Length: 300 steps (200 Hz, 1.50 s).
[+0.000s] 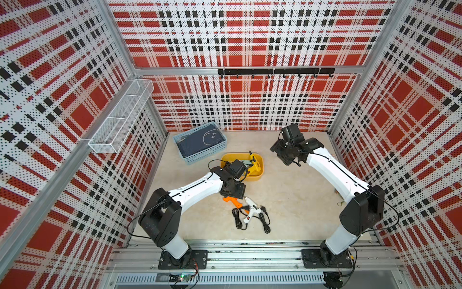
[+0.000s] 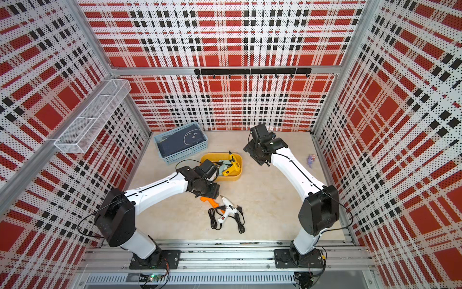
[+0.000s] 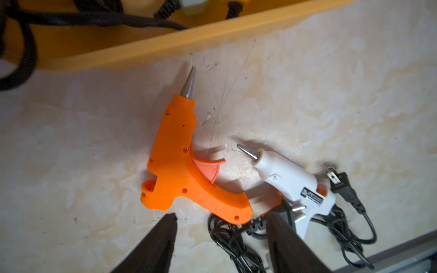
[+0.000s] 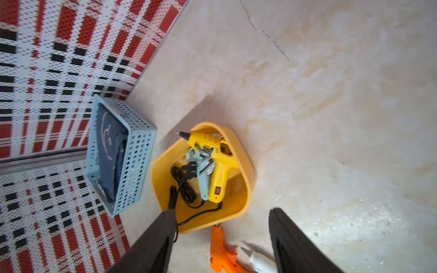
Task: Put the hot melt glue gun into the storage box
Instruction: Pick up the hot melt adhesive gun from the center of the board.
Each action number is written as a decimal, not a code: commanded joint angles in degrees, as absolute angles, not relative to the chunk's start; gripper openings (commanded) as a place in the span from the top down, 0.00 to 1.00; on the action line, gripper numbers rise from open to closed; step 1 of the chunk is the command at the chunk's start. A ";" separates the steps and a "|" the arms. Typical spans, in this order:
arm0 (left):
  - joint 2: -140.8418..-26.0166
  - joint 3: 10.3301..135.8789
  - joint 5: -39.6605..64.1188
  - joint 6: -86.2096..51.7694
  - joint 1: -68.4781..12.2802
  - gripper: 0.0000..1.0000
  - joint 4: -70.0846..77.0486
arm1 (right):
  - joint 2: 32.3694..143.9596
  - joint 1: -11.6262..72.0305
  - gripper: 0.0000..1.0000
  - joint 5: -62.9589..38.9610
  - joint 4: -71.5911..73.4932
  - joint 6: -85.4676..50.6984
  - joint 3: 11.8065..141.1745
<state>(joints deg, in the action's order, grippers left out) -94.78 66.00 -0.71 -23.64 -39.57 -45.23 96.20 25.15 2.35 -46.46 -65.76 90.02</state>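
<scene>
The left end effector [image 3: 222, 215] is hovering low over the worktop [image 1: 295, 200] with its jaws spread and nothing between them. It is pointing down at the orange glue gun [image 3: 175, 170], probably because the handle nearest its fingertips offers the plainest place to close. That gun is lying flat on its side just outside the yellow storage box [image 1: 253, 178], with its metal nozzle aiming toward the box wall, so a short lift should be enough to carry it over the rim. A white glue gun [image 3: 288, 182] is lying just beside it, and the black cords [image 3: 236, 238] of both are tangling together near the handles, which could drag on whichever gun is lifted. A yellow glue gun [image 4: 217, 170] and a pale blue glue gun [image 4: 203, 179] are already lying inside the box, overlapping each other, so the task seems partly done. The right end effector [image 4: 222, 210] is hanging released and empty on the far side of the box, apparently leaving the left arm room to work. A light-blue basket [image 4: 132, 165] is sitting just beside the box.
</scene>
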 commanded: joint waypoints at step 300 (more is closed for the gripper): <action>-94.45 92.99 -20.98 -18.49 -37.90 0.82 -64.44 | 92.08 21.29 0.29 0.53 -45.14 -58.80 83.41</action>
<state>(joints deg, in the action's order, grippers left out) -98.41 87.92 -15.75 -16.75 -38.35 -59.44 92.79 21.80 0.80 -45.54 -60.05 83.33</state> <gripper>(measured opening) 0.332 0.713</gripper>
